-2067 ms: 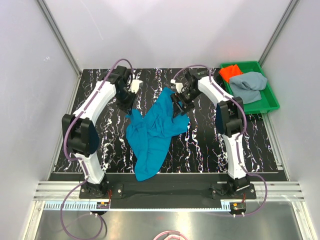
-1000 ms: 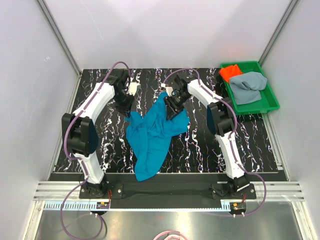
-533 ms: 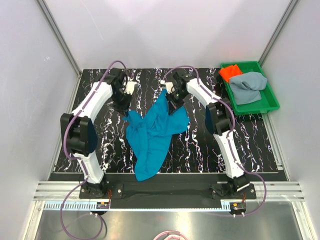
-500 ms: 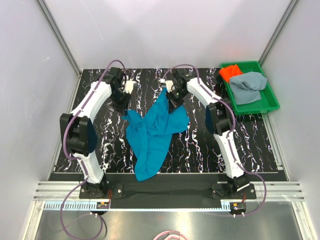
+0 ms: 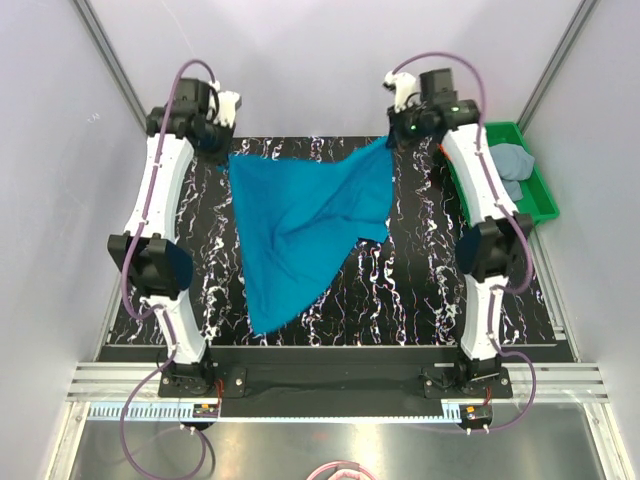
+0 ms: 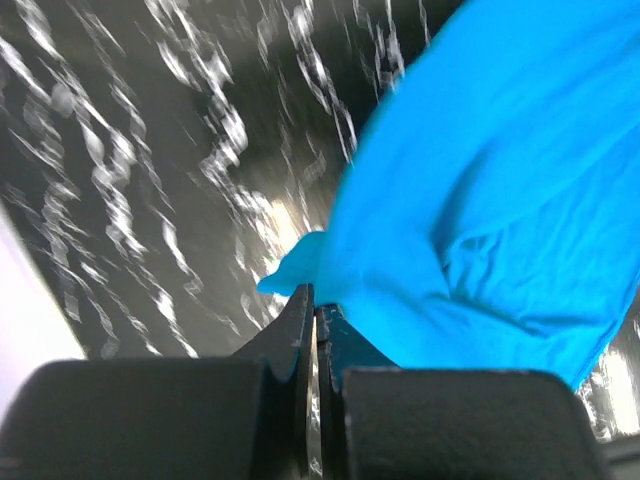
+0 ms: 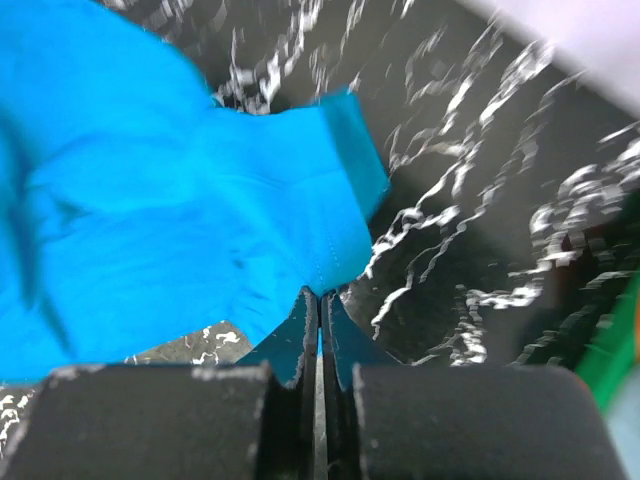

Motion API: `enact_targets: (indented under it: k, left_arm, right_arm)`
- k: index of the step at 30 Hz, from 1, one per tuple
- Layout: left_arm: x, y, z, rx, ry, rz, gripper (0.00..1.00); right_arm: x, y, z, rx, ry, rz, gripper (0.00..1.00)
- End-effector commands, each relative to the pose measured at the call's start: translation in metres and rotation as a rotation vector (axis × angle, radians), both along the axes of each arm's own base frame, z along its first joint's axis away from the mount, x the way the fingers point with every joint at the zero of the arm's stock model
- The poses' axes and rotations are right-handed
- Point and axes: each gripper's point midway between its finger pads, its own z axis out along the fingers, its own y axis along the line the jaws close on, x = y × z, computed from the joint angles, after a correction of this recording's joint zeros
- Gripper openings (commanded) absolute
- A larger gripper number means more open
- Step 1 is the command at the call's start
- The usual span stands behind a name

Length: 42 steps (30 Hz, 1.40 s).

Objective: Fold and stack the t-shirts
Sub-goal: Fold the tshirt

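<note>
Teal-blue t-shirt (image 5: 310,215), outspread between left pincer (image 6: 313,305) and right pincer (image 7: 319,300)

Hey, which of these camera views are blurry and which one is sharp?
Top external: sharp and evenly lit, teal-blue t-shirt crisp. Left wrist: table streaked with blur, left hand dark and soft up close. Right wrist: same streaking, right hand out of focus.

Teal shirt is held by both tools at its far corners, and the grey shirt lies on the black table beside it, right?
Not quite. The grey shirt lies in the green tray, not on the black table; the top external view shows it. The left tool and right tool do each pinch a far corner of the teal shirt.
</note>
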Motion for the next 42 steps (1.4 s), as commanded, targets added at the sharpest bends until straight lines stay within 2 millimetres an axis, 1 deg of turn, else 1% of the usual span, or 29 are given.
enact_targets:
  k: [1, 2, 3, 4, 6, 7, 8, 9, 10, 11, 12, 13, 15, 16, 17, 18, 19, 20, 21, 23, 24, 25, 27, 28, 30, 32, 38, 41, 42]
  left_arm:
    - [0.024, 0.003, 0.048, 0.032, -0.162, -0.009, 0.0]
    - [0.028, 0.003, 0.069, 0.029, -0.225, -0.011, 0.0]
    - [0.031, 0.004, 0.078, 0.035, -0.257, -0.015, 0.0]
    - [0.035, 0.004, 0.095, 0.035, -0.321, -0.014, 0.0]
    - [0.035, 0.0, 0.117, 0.02, -0.396, -0.04, 0.0]
    - [0.032, -0.001, 0.145, 0.011, -0.491, -0.048, 0.0]
    - [0.031, -0.003, 0.148, 0.003, -0.51, -0.056, 0.0]
    - [0.032, -0.008, 0.168, -0.016, -0.592, -0.076, 0.0]
    - [0.017, -0.008, 0.194, -0.023, -0.667, -0.083, 0.0]
    - [0.015, -0.008, 0.19, -0.024, -0.673, -0.087, 0.0]
    - [0.003, -0.008, 0.214, -0.034, -0.747, -0.092, 0.0]
    - [-0.001, -0.008, 0.217, -0.035, -0.756, -0.093, 0.0]
    - [-0.018, -0.008, 0.232, -0.042, -0.786, -0.095, 0.0]
    - [-0.024, -0.007, 0.234, -0.039, -0.792, -0.097, 0.0]
    - [-0.029, -0.006, 0.235, -0.036, -0.793, -0.1, 0.0]
    - [-0.044, -0.004, 0.244, -0.034, -0.811, -0.099, 0.0]
    - [-0.049, -0.004, 0.24, -0.032, -0.801, -0.1, 0.0]
    - [-0.057, -0.003, 0.243, -0.039, -0.807, -0.096, 0.0]
    - [-0.074, -0.002, 0.252, -0.045, -0.83, -0.094, 0.0]
    - [-0.087, -0.002, 0.243, -0.053, -0.815, -0.096, 0.0]
    - [-0.104, -0.001, 0.252, -0.062, -0.848, -0.094, 0.0]
    - [-0.107, -0.001, 0.243, -0.061, -0.83, -0.09, 0.0]
    - [-0.127, 0.001, 0.245, -0.053, -0.847, -0.103, 0.0]
    - [-0.13, 0.001, 0.237, -0.051, -0.829, -0.107, 0.0]
    - [-0.146, 0.001, 0.241, -0.051, -0.856, -0.117, 0.0]
    - [-0.153, 0.0, 0.24, -0.056, -0.864, -0.128, 0.0]
    - [-0.172, 0.001, 0.271, -0.065, -0.956, -0.129, 0.0]
    - [-0.172, 0.007, 0.287, -0.044, -1.014, -0.102, 0.0]
    - [-0.169, 0.01, 0.288, -0.034, -1.023, -0.087, 0.0]
  right_arm:
    - [-0.018, -0.001, 0.081, 0.029, -0.177, -0.005, 0.0]
    - [-0.021, -0.002, 0.088, 0.035, -0.187, -0.006, 0.0]
    - [-0.025, -0.003, 0.093, 0.04, -0.196, -0.004, 0.0]
    - [-0.032, -0.004, 0.108, 0.048, -0.225, -0.003, 0.0]
    - [-0.039, -0.008, 0.121, 0.05, -0.253, -0.013, 0.0]
    - [-0.046, -0.011, 0.137, 0.053, -0.291, -0.02, 0.0]
    - [-0.05, -0.013, 0.145, 0.051, -0.311, -0.021, 0.0]
    - [-0.054, -0.015, 0.149, 0.048, -0.322, -0.025, 0.0]
    - [-0.061, -0.021, 0.165, 0.048, -0.364, -0.042, 0.0]
    - [-0.066, -0.023, 0.174, 0.049, -0.386, -0.049, 0.0]
    - [-0.07, -0.026, 0.179, 0.046, -0.4, -0.058, 0.0]
    - [-0.077, -0.034, 0.197, 0.044, -0.449, -0.089, 0.0]
    - [-0.084, -0.044, 0.209, 0.038, -0.484, -0.13, 0.0]
    - [-0.094, -0.051, 0.223, 0.036, -0.521, -0.16, 0.0]
    - [-0.097, -0.055, 0.224, 0.037, -0.521, -0.181, 0.0]
    - [-0.103, -0.058, 0.227, 0.04, -0.528, -0.196, 0.0]
    - [-0.116, -0.063, 0.238, 0.05, -0.548, -0.209, 0.0]
    - [-0.123, -0.064, 0.239, 0.062, -0.547, -0.216, 0.0]
    - [-0.127, -0.066, 0.23, 0.058, -0.522, -0.222, 0.0]
    - [-0.151, -0.071, 0.239, 0.077, -0.544, -0.231, 0.0]
    - [-0.156, -0.073, 0.231, 0.07, -0.527, -0.235, 0.0]
    - [-0.17, -0.079, 0.241, 0.076, -0.559, -0.25, 0.0]
    - [-0.182, -0.085, 0.239, 0.069, -0.567, -0.264, 0.0]
    - [-0.195, -0.092, 0.248, 0.068, -0.599, -0.283, 0.0]
    - [-0.206, -0.098, 0.256, 0.066, -0.625, -0.305, 0.0]
    - [-0.221, -0.107, 0.27, 0.068, -0.668, -0.33, 0.0]
    - [-0.257, -0.127, 0.319, 0.085, -0.801, -0.388, 0.0]
    - [-0.267, -0.133, 0.339, 0.095, -0.857, -0.401, 0.0]
    - [-0.264, -0.137, 0.344, 0.088, -0.875, -0.426, 0.0]
